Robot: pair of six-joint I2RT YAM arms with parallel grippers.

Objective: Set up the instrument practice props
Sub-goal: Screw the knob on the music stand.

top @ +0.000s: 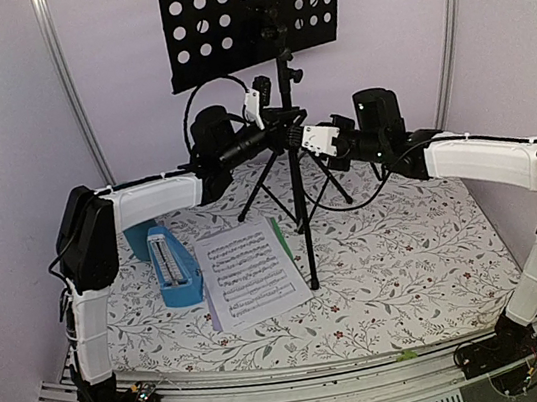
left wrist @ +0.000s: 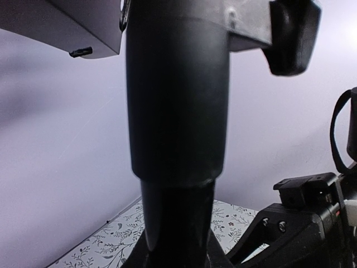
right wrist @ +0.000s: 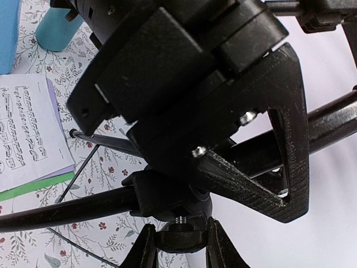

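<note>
Left claw (left wrist: 175,39) pinched on the music stand pole (left wrist: 178,139); right claw (right wrist: 179,252) pinched on its clamp knob (right wrist: 179,233).

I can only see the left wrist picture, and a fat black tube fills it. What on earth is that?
Observer: That's the upright pole of a music stand. The left claw grips it just below the perforated desk.
Operator: Is the other arm doing anything?
Observer: Yes, the right claw pinches a small knob on the stand's hub, where the legs meet.
Operator: Is there any music on the stand?
Observer: None shows on it. The sheet-music pages lie flat on the table, beside a blue metronome.
</note>
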